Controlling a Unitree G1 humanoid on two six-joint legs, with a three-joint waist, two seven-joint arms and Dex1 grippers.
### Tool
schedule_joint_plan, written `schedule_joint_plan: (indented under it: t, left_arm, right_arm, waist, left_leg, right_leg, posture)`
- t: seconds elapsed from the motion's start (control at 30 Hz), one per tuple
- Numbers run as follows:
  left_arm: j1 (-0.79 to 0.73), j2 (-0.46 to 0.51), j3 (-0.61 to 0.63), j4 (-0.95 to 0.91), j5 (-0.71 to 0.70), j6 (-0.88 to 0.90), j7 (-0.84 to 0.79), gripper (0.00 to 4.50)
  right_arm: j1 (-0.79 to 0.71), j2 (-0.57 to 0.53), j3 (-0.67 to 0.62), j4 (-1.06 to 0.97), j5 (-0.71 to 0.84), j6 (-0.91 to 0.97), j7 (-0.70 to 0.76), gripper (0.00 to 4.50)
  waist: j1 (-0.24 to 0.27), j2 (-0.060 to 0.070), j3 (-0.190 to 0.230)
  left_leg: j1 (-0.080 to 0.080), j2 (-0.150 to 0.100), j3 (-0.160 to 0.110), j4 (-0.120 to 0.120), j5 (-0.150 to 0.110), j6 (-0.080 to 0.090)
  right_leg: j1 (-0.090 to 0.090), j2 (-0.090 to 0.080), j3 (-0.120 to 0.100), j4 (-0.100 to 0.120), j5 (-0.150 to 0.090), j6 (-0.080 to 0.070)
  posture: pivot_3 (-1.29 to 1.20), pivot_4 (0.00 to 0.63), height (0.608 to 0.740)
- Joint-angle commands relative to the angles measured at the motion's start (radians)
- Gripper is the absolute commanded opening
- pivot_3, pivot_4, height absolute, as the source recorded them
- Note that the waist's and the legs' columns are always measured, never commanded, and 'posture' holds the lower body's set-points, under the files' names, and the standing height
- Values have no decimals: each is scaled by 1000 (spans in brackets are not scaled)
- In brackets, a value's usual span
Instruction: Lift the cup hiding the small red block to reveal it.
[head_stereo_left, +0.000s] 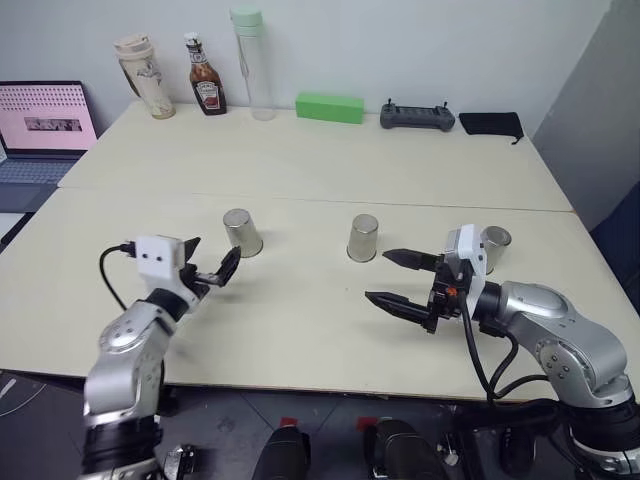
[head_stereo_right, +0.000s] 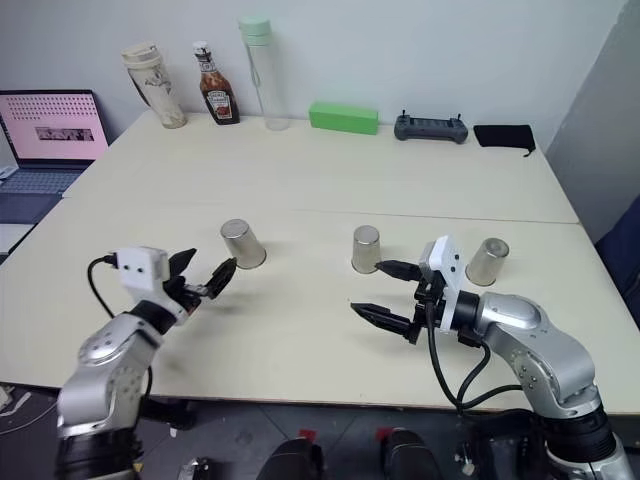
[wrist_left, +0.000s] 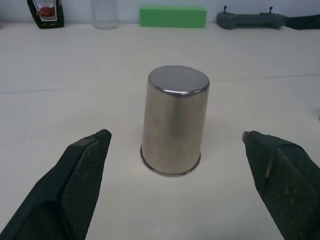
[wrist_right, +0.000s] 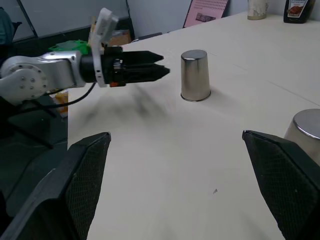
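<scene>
An inverted steel cup (wrist_left: 174, 122) stands on the surface (head_stereo_left: 300, 310) just ahead of the left end effector (head_stereo_left: 208, 266), fingers spread wide, untouched; the right end effector (head_stereo_left: 404, 279) also gapes.

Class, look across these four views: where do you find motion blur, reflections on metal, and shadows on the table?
Right wrist view: the left gripper is motion-blurred, with a smeared, soft shadow on the table beneath it. Left wrist view: the nearest cup shows soft vertical reflections; its own fingers look slightly soft. Left eye view: faint, diffuse shadows beside the middle cup.
</scene>
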Motion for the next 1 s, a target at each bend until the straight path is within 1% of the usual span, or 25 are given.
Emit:
schedule_joint_plan:
  t: [0.03, 0.3, 0.4, 0.53, 0.67, 0.7, 0.83, 0.9, 1.0]
  left_arm:
    - [-85, -25, -17, 121, 50, -110, 39, 4500]
    - [-296, -51, -62, 448, 98, -266, 18, 4500]
    - [-342, -51, -61, 528, 105, -298, 26, 4500]
    - [-356, -42, -56, 596, 113, -359, 23, 3898]
    - [-367, -36, -61, 626, 109, -384, 2, 2962]
    - [-372, -37, -61, 627, 107, -386, -1, 2834]
    - [-387, -33, -58, 569, 90, -360, -3, 2807]
    - [-393, -2, -37, 495, 77, -305, 16, 2806]
    - [-384, 39, -4, 437, 69, -252, 47, 2806]
  right_arm:
    - [0, 0, -16, -31, -4, -15, -18, 4470]
    - [22, -10, -39, -80, 12, 16, -75, 4470]
    - [28, -17, -48, -94, 17, 23, -87, 4470]
    - [43, -25, -72, -107, 35, 39, -105, 4500]
    - [46, -28, -82, -108, 43, 46, -112, 4500]
    - [43, -27, -82, -106, 44, 47, -113, 4500]
    - [34, -21, -77, -102, 46, 47, -108, 4500]
    - [28, -20, -73, -96, 44, 44, -105, 4500]
    - [27, -19, -72, -93, 44, 40, -103, 4500]
  waist:
    - [-1, 0, 0]
    - [2, 0, 0]
    - [1, 0, 0]
    - [-1, 0, 0]
    - [0, 0, 0]
    - [0, 0, 0]
    - [0, 0, 0]
    - [-1, 0, 0]
    - [-4, -1, 0]
  left_leg:
    - [0, 0, 0, 0, 0, 0]
    - [-1, -1, 0, 0, 0, 0]
    - [-1, -1, 0, 0, 0, 0]
    - [-1, -1, 0, 0, 0, 0]
    - [-2, 0, -1, 0, 0, 0]
    - [-1, 0, -1, 0, 0, 0]
    - [-1, -1, 0, 0, 0, 0]
    - [-2, -1, 0, 0, 0, 0]
    - [-2, 0, -1, 0, 0, 0]
  right_leg:
    - [0, 0, 0, 0, 0, 0]
    - [0, 0, -1, 0, 1, -1]
    - [0, 0, -1, -1, 1, -1]
    - [0, 0, 0, -1, 1, -1]
    - [0, 0, -1, 0, 2, -2]
    - [0, 0, -1, 0, 2, -2]
    - [0, 0, -1, 0, 1, 1]
    - [0, 0, -1, 0, 1, 1]
    - [-1, 0, -1, 0, 1, 0]
  posture:
    - [0, 150, 740]
    - [0, 150, 740]
    - [0, 150, 740]
    - [0, 150, 740]
    - [0, 150, 740]
    - [0, 150, 740]
    - [0, 150, 740]
    - [0, 150, 740]
    - [0, 150, 740]
